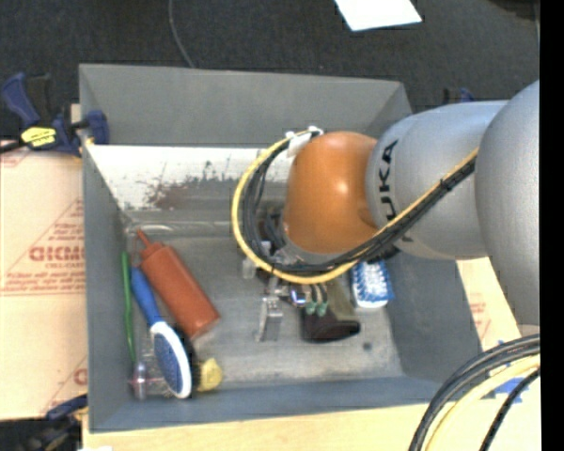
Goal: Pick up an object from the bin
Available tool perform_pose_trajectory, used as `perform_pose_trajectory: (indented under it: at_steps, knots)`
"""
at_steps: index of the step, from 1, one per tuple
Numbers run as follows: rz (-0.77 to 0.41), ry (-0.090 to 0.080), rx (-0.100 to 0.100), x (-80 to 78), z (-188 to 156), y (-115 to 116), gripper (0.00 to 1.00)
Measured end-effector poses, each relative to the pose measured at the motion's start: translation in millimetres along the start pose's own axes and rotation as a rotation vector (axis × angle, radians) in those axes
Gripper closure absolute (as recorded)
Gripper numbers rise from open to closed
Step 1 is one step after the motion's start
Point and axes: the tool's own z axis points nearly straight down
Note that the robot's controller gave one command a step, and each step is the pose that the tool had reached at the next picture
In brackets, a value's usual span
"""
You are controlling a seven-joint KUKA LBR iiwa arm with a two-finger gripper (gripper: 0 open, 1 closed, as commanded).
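One grey arm (pixel 451 186) is reaching in from the right of the frame and is hiding much of the right half of the grey metal bin (pixel 244 101), which is filling the middle of the frame. At the arm's wrist a rounded orange cover (pixel 324 195) is sitting just right of the bin's centre, and a yellow cable (pixel 240 205) is looping round the cover's left side and under it. Below the cover, the gripper (pixel 271 316) is hanging low over the bin floor, at the lower middle of the frame; whether it is open or shut cannot be told, and nothing is showing in its grip.

Along the left part of the floor an orange-red bottle (pixel 177 294) is lying aslant, its narrow neck pointing to the upper left. Just left of the bottle a blue brush (pixel 169 355) is lying alongside it, its white-rimmed oval head pointing toward the bottom edge of the bin. A blue-and-white object (pixel 372 286) is peeking out from under the arm at centre right. The thing nearest the gripper, a black object (pixel 327 328), is lying on the floor just to the gripper's right and below the blue-and-white object. A thin green stick (pixel 127 299) is lying close along the left wall, beside the brush handle. A small yellow lump (pixel 210 374) is lying at the bottom edge of the floor, right beside the brush head
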Motion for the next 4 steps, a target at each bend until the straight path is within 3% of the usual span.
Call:
perform_pose_trajectory:
  at_steps: [1, 2, 3, 4]
  knots:
    - [0.000, 0.000, 0.000, 0.0, 0.0, 0.0, 0.00]
    - [0.016, -0.002, -0.002, 1.3, -32.5, 1.1, 0.00]
    - [0.009, -0.003, 0.000, -9.3, -29.9, -0.7, 0.00]
    - [0.053, -0.011, -0.004, -74.1, -8.3, -47.9, 0.00]
